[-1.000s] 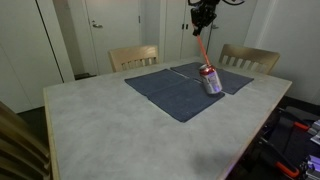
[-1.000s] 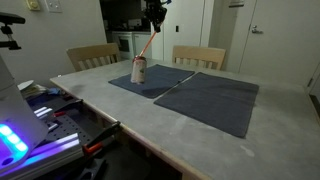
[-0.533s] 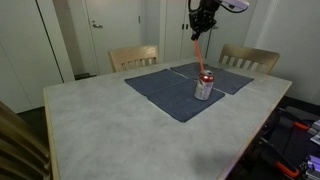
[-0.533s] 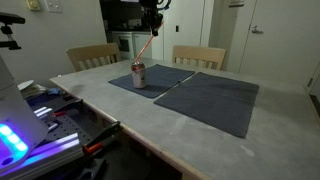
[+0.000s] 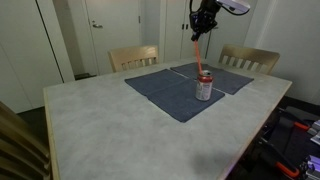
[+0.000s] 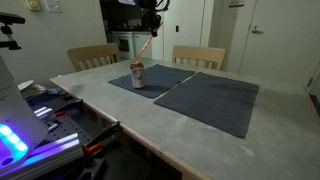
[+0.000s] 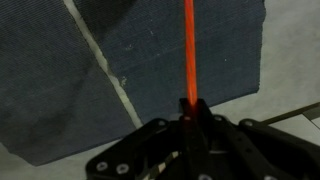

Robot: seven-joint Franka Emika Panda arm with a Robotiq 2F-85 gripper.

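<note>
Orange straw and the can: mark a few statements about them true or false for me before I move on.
1. The hand is shut on the thin orange straw. True.
2. The red-and-silver drink can lies on its side. False: it stands upright.
3. The can stands on a dark blue cloth placemat. True.
4. The hand is down at table height beside the can. False: it is well above the can, with the straw pointing down toward it.
5. No chairs stand at the pale stone-look table. False: light wooden chairs stand at its far side.
</note>
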